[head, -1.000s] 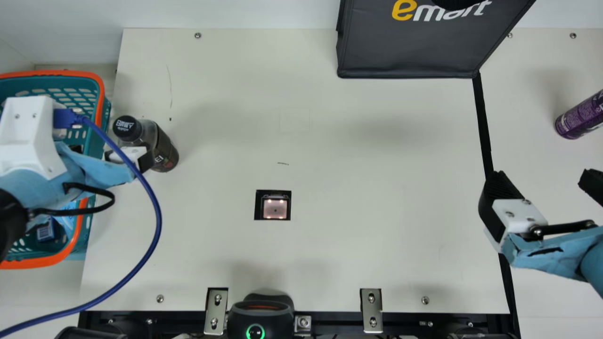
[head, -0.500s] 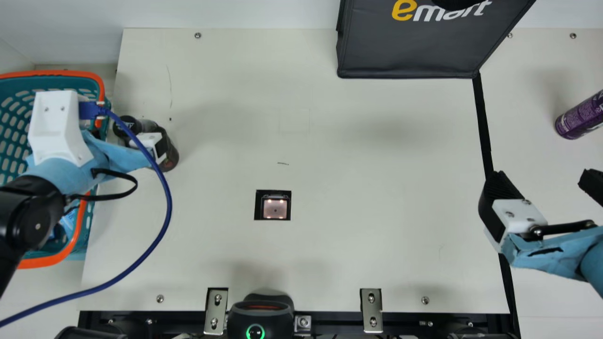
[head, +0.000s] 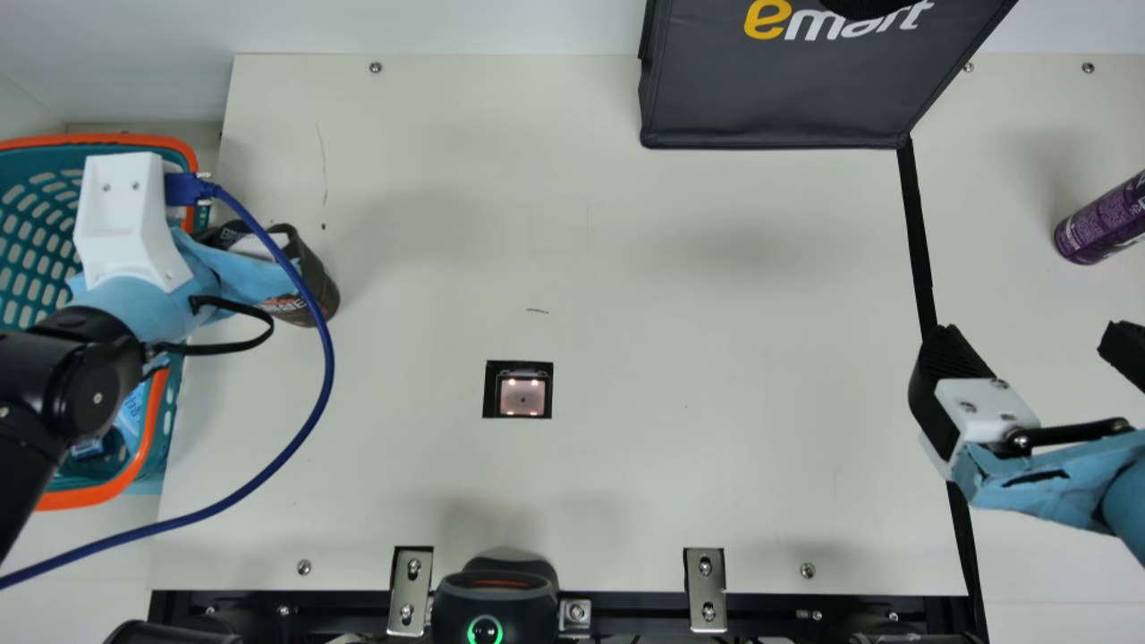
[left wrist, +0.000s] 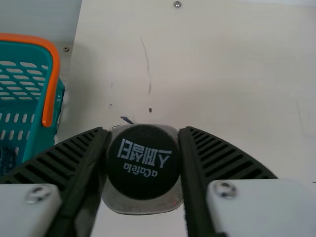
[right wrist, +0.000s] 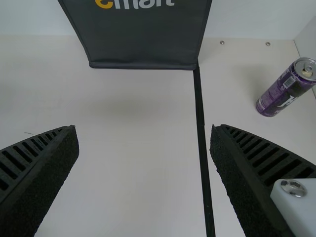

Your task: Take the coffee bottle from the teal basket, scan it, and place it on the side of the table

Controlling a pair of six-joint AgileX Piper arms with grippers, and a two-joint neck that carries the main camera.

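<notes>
The left end effector grips the coffee bottle upright on the table beside the teal basket, a blue cable crossing before it, while the right end effector hangs wide near a purple can.

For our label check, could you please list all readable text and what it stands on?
"emart", partly covered: dark bag
"스페셜티", upside down: cap of coffee bottle
"aCafela", upside down: same cap
Not clearly readable: print on bottle's side, purple can, packet in teal basket
</notes>
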